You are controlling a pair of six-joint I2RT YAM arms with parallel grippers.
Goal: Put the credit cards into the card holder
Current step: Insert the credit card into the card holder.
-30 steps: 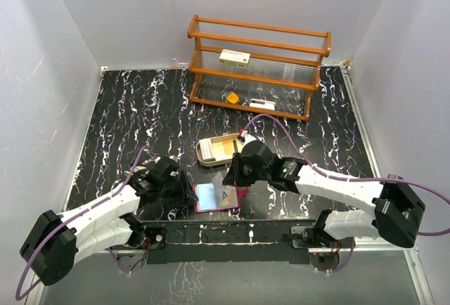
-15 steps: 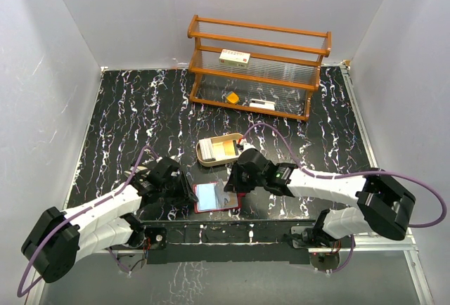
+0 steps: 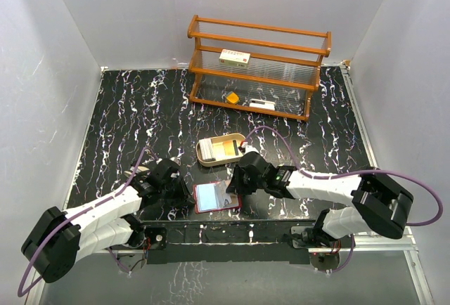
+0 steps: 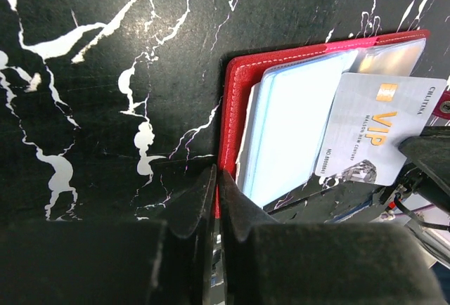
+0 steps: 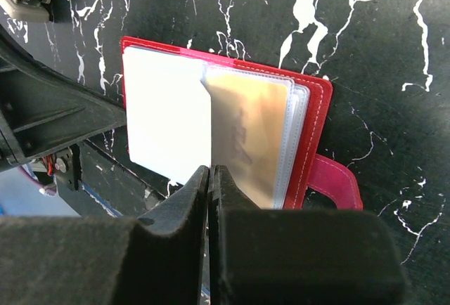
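The red card holder [image 3: 216, 197] lies open near the table's front edge, pale bluish pockets up [image 4: 288, 122]. My left gripper [image 4: 216, 178] is shut on its red left border [image 4: 235, 108]; in the top view it sits at the holder's left side [image 3: 185, 192]. My right gripper [image 5: 211, 171] is shut on a grey VIP credit card [image 4: 376, 133], which stands tilted over the holder's right-hand pockets [image 5: 256, 136]. The right wrist view shows this card only edge-on, as a thin line rising from the jaws. More credit cards [image 3: 225, 150] lie in a tan tray.
The tan oval tray [image 3: 202, 153] sits just behind the holder. A wooden rack [image 3: 259, 38] at the back holds a white box [image 3: 235, 57], an orange wedge [image 3: 231, 97] and a small white item [image 3: 262, 104]. The front rail [image 3: 225, 233] runs close below the holder.
My left gripper has closed onto the holder's left border. The right gripper has come down with the card, closer to the holder.
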